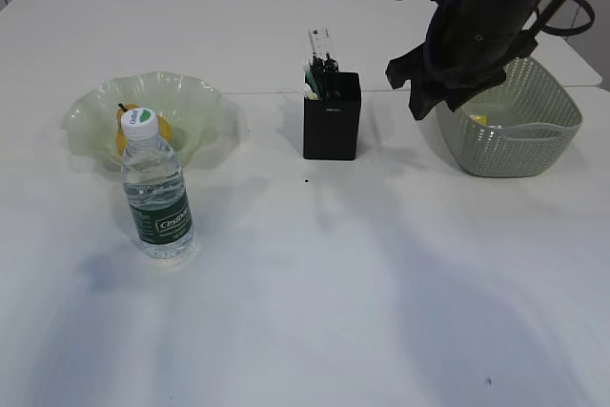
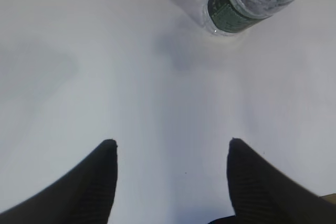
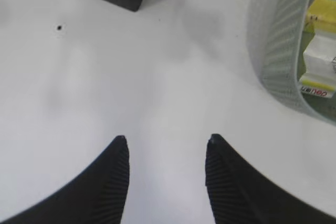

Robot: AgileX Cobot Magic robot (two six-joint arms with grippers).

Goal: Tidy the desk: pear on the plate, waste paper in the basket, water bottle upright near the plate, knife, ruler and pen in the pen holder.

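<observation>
water bottle [image 1: 157, 199] label reads "c'estbon", packet [image 3: 318, 56] in basket [image 3: 275, 40] shows upside-down "deli"

On the white table [image 1: 381, 283], the wavy-rimmed translucent green glass plate [image 1: 195, 107] sits at the left, with the yellow pear [image 1: 122, 132] lying on it. The clear plastic water bottle with a green label [image 1: 157, 199] stands upright just in front of the plate, towards the near edge. The black square pen holder [image 1: 332, 116] stands in the middle, to the right of the plate, with long items standing in it. The grey-green perforated plastic basket [image 1: 519, 131] sits at the right, well apart from the holder, with yellow-and-white waste paper [image 3: 320, 51] lying inside it.
</observation>
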